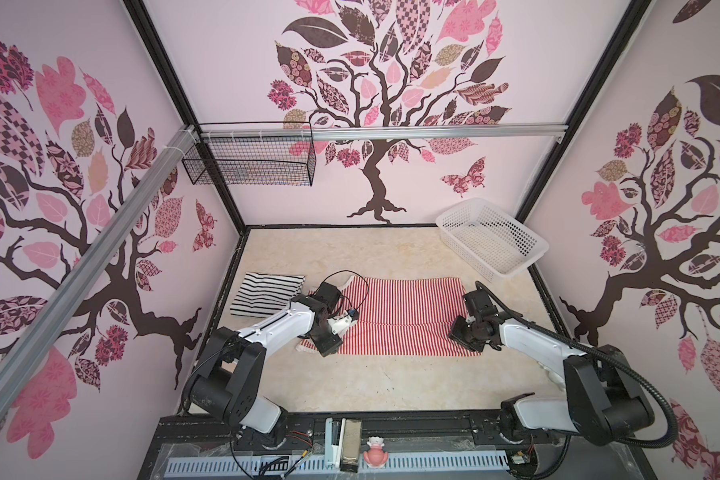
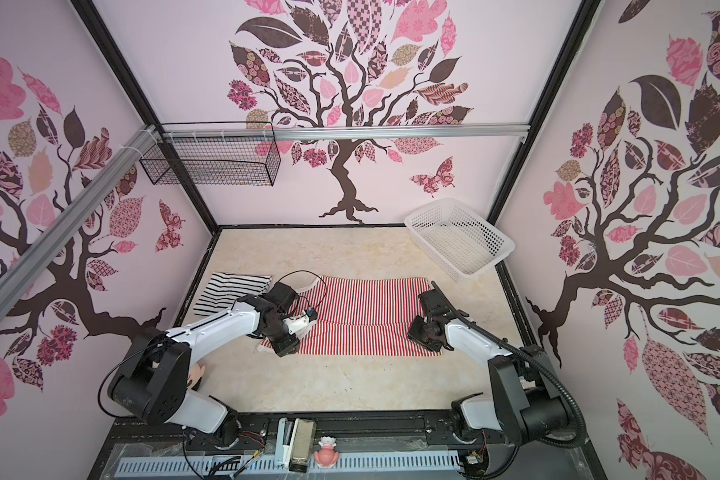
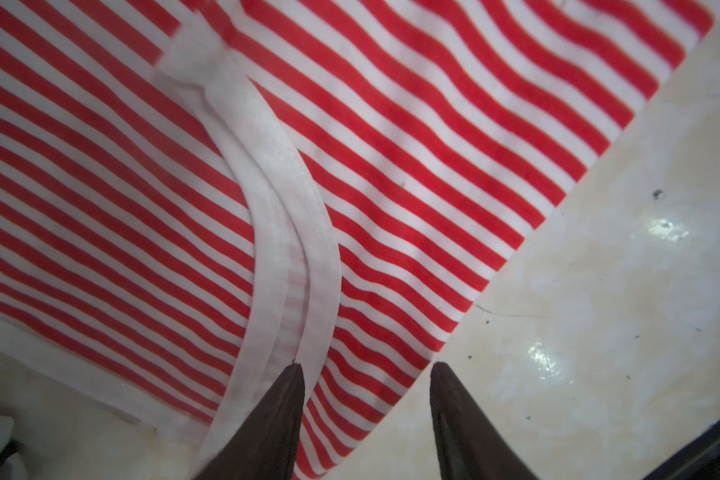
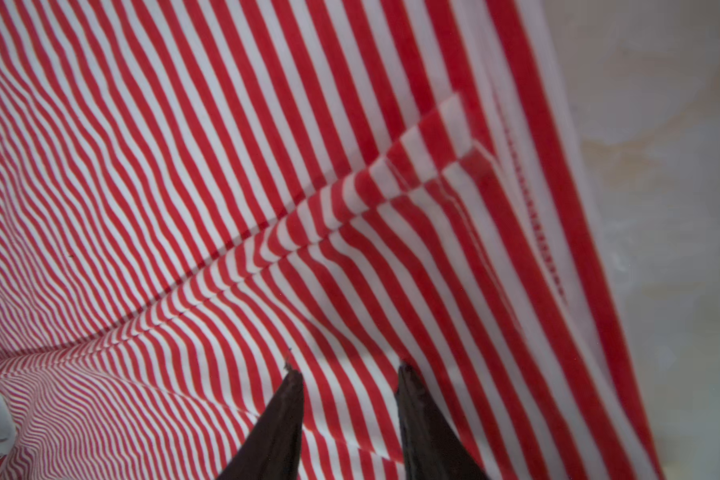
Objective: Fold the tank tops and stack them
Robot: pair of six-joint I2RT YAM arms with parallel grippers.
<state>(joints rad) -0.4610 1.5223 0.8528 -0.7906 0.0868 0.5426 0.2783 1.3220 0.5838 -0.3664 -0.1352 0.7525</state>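
The red-and-white tank top [image 1: 404, 316] [image 2: 366, 316] lies spread flat mid-table, with a crease running across it. The black-and-white tank top [image 1: 267, 293] [image 2: 231, 293] lies folded to its left. My left gripper [image 1: 328, 347] [image 2: 285, 345] hangs over the red top's near-left corner. In the left wrist view it [image 3: 366, 365] is open, one finger over the white armhole trim [image 3: 292, 232], the other over bare table. My right gripper [image 1: 464, 332] [image 2: 422, 332] is over the top's right end near the hem; in the right wrist view it [image 4: 348, 368] is open above the striped cloth.
A white perforated basket [image 1: 491, 237] [image 2: 460, 235] stands at the back right corner. A black wire basket [image 1: 250, 160] hangs on the back wall at left. The marbled table [image 1: 391, 386] shows in front of the top. Small items, among them a pink figure [image 1: 376, 455], sit on the front rail.
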